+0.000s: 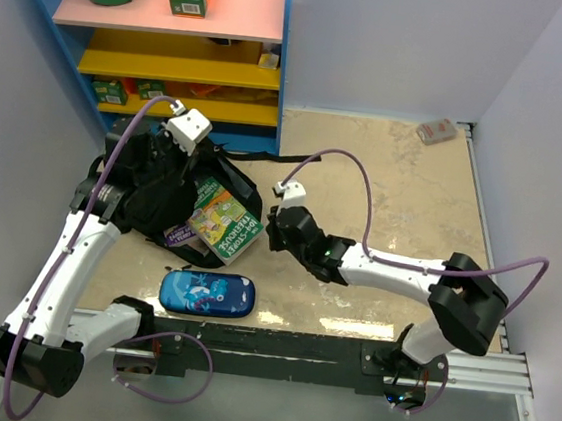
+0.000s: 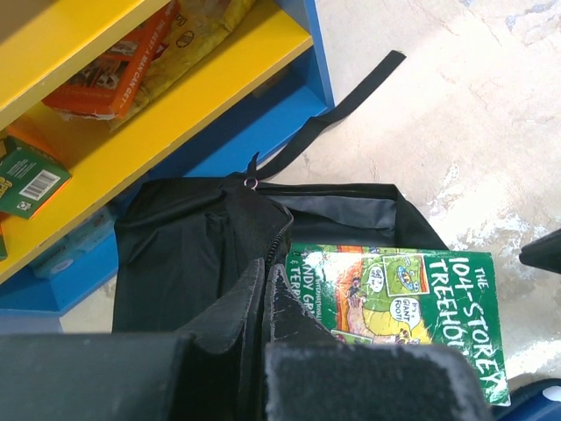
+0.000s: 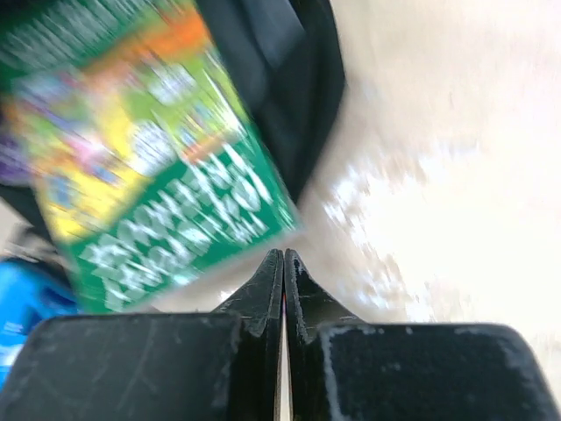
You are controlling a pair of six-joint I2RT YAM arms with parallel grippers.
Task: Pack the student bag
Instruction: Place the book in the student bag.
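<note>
The student bag (image 1: 152, 192) is a black backpack lying in front of the shelf, its zip opening facing right. It also shows in the left wrist view (image 2: 184, 254). A green book (image 1: 225, 225) lies half inside the opening over a purple book (image 1: 178, 233). My left gripper (image 1: 172, 177) is shut on the bag's zip edge (image 2: 279, 235), fingertips (image 2: 250, 294) pinching the fabric beside the green book (image 2: 412, 294). My right gripper (image 1: 272, 232) is shut and empty, its tips (image 3: 283, 260) just off the green book's (image 3: 158, 193) near right corner.
A blue pencil case (image 1: 207, 293) lies in front of the bag. A blue shelf unit (image 1: 176, 59) with yellow and pink boards holds cartons and boxes behind the bag. A bag strap (image 2: 342, 105) trails over the floor. A small packet (image 1: 437, 131) lies far right.
</note>
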